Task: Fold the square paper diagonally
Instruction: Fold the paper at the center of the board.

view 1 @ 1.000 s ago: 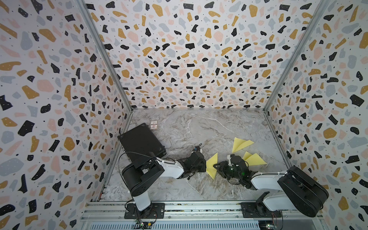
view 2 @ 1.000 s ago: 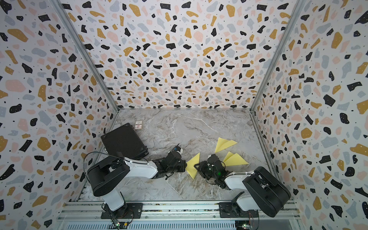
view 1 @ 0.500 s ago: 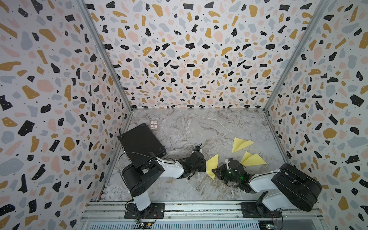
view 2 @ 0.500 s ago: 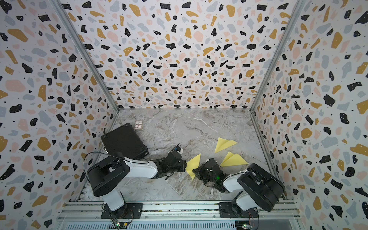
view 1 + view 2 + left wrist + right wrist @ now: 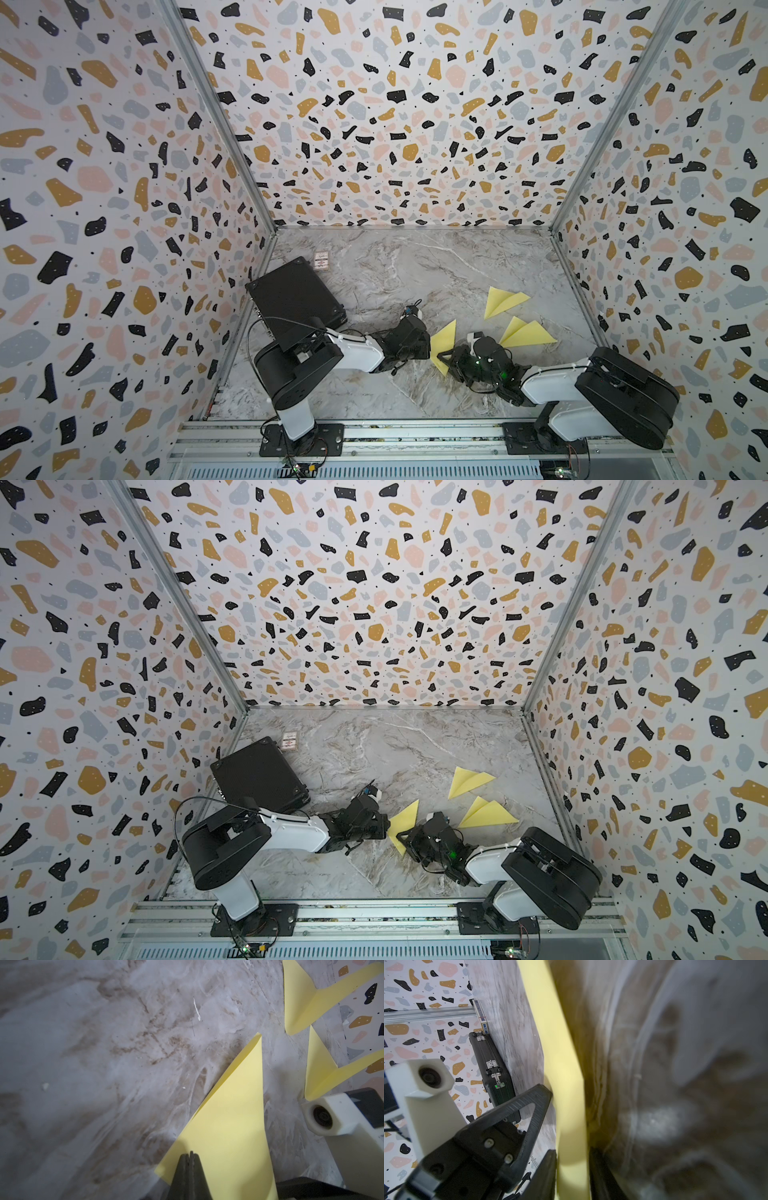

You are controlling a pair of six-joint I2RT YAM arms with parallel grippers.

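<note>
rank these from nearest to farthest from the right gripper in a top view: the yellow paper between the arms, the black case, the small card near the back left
1. The yellow paper between the arms, right at the right gripper, on its left-arm side.
2. The black case, across the table by the left wall.
3. The small card, beyond the case, toward the back wall.

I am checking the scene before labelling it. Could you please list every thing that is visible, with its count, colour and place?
folded paper in work: 1, yellow, between the two grippers
finished folded papers: 2, yellow, one farther back, one nearer the right arm
case: 1, black, by the left wall
small box: 1, printed label, colours unclear, behind the case
table: 1, grey marble
left gripper: 1, black, fingers shut, tips on the paper in work
right gripper: 1, black, fingers around that paper's edge
</note>
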